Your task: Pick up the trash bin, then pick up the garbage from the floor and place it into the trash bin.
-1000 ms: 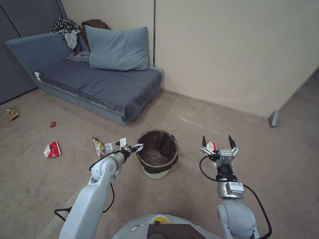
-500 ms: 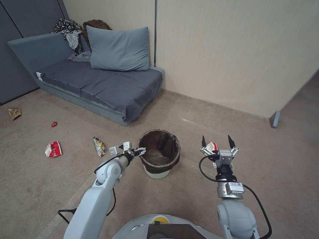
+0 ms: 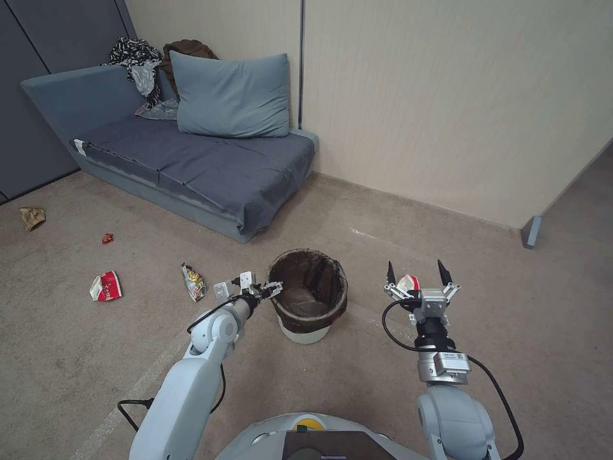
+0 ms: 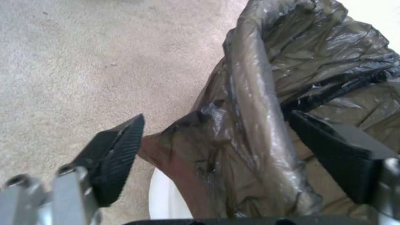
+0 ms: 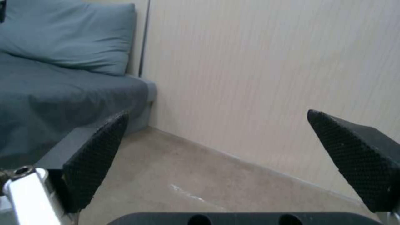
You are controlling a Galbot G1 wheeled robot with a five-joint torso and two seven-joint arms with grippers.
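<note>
Two grippers, the left low and the right high over the carpet, one either side of the bin.

Left gripper (image 3: 273,289): one, reaching in from the robot's left, set at the near-left rim of the bin. Jaws apart and straddling the rim, one finger outside over the carpet, the other inside against the liner; not clamped.

Right gripper (image 3: 416,273): one, held level, pointing forward, to the right of the bin and apart from it, jaws spread wide with nothing between them.

Trash bin (image 3: 308,299): one, white, round, standing upright on the floor between the two arms, dark brown bag liner (image 4: 258,103) folded over its rim.

Garbage on the floor, five pieces counted:
- red-and-white scrap (image 3: 407,282), just behind the right gripper;
- yellow snack wrapper (image 3: 193,282), near the left gripper;
- red-and-white carton (image 3: 106,285), further left;
- small red scrap (image 3: 107,238), beyond it;
- tan paper bag (image 3: 32,216), far left.

Sofa (image 3: 191,160): one, grey-blue, against the wall, carrying one pillow (image 3: 231,94).
</note>
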